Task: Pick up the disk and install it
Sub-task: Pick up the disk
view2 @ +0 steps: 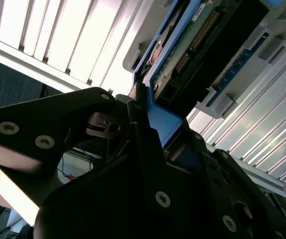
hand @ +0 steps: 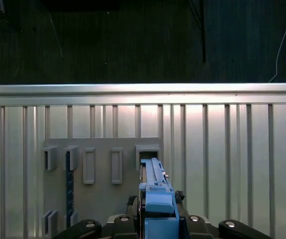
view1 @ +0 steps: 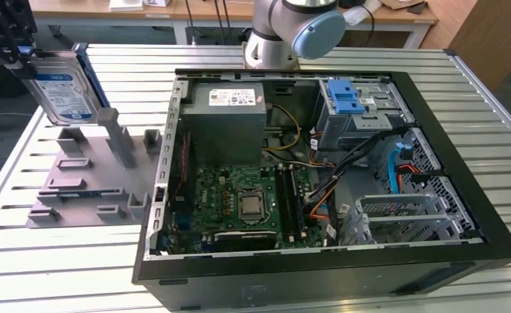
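The pincer [view1: 15, 59] sits in the upper left of the exterior view, pressed together on the disk [view1: 62, 94]. In the second wrist view its black fingers [view2: 144, 149] bear on the blue rail [view2: 162, 123] along the disk's edge, so the hold is on plastic and not on the metal body. The disk hangs upright below the pincer, label toward the camera, above the upper end of the grey plate [view1: 77, 189] that lies on the slatted table [view1: 55, 261]; it looks lifted free of the plate's slots, though a tall post [view1: 114, 134] stands close by its lower corner and I cannot tell how much room there is.

Toward the exterior view's right, well apart from the disk, lies the open computer case [view1: 325, 277]; it has a grey box [view1: 229, 120] in its upper left, a blue bay [view1: 346, 98] in its upper right, and loose cables [view1: 386, 163] trailing below that bay.

As I judge it, the narrow grip on one rail leaves the disk free to swing or slip if the arm jerks; a sideways move made too low could knock its corner against the post; the case's raised rim could catch the hanging edge; near the bay, the cables could snag the disk or block it, and a tilted disk would jam instead of sliding in.
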`<state>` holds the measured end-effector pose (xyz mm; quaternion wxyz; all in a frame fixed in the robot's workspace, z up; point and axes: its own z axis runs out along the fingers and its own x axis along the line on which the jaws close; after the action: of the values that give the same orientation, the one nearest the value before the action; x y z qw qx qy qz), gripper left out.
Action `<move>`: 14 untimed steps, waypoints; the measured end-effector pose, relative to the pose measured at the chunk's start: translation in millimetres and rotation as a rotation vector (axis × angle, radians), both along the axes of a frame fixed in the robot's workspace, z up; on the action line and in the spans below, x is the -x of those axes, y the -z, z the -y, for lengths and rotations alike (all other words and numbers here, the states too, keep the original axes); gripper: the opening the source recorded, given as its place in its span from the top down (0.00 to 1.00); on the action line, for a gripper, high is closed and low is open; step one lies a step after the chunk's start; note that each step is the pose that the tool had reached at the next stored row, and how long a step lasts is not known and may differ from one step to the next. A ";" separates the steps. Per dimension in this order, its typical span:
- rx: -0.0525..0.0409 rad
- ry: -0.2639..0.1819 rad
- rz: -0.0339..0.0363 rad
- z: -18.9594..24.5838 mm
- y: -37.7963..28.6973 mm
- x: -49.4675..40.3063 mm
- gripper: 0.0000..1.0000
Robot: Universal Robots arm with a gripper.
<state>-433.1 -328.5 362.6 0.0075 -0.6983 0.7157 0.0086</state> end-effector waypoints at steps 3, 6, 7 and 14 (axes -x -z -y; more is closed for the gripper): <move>0.0001 0.000 0.0000 0.0 -3.9 0.0 0.64; -0.0001 -0.003 0.0003 0.0 -5.4 0.0 0.64; -0.0001 -0.006 0.0004 0.0 -5.4 0.0 0.64; -0.0002 -0.010 0.0001 0.0 -10.1 0.0 0.64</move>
<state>-433.1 -328.4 372.7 0.0075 -0.7020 0.7121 0.0086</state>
